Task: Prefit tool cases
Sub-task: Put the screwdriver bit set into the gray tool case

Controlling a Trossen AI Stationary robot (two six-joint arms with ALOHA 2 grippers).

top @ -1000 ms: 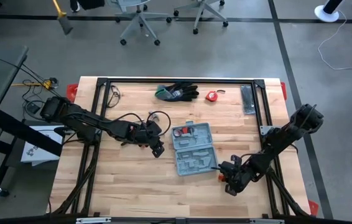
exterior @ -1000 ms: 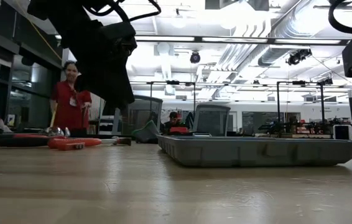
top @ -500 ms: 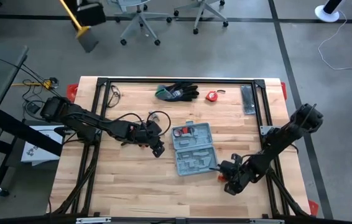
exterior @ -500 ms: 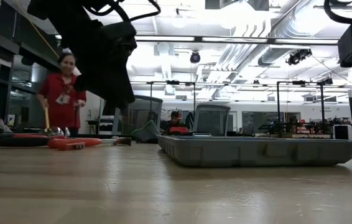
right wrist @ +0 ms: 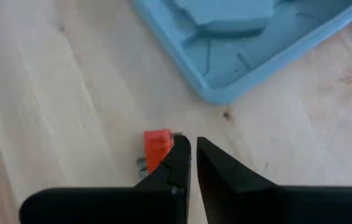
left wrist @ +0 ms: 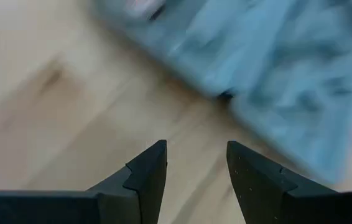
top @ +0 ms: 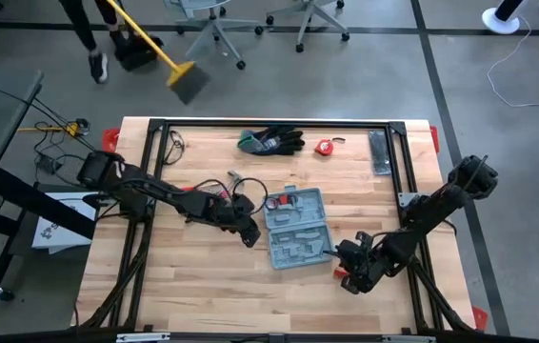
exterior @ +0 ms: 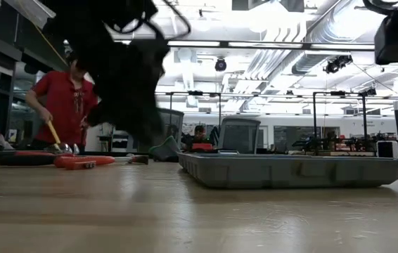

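The grey-blue tool case (top: pixel 296 227) lies open and flat on the wooden table's middle, its moulded recesses facing up. It also shows in the low view (exterior: pixel 290 171). My left gripper (top: pixel 249 233) hangs low over the table just left of the case, open with nothing between its fingers (left wrist: pixel 194 163); the case (left wrist: pixel 275 68) lies beyond them. My right gripper (top: pixel 350 272) is by the case's near right corner (right wrist: pixel 226 93), shut (right wrist: pixel 193 149). A small orange-red piece (right wrist: pixel 157 148) lies on the table beside one finger.
Black-and-green gloves (top: pixel 271 141), a red tape measure (top: pixel 324 147) and a dark flat bar (top: pixel 378 152) lie along the far edge. A black frame (top: pixel 155 171) borders the table. Red-handled tools (exterior: pixel 72 161) show in the low view. A person (exterior: pixel 62 105) sweeps beyond the far left corner.
My left gripper has sunk toward the table and moved closer to the case's left side, rolling a little. My right gripper has risen slightly above the table. The person with the broom has moved behind the table.
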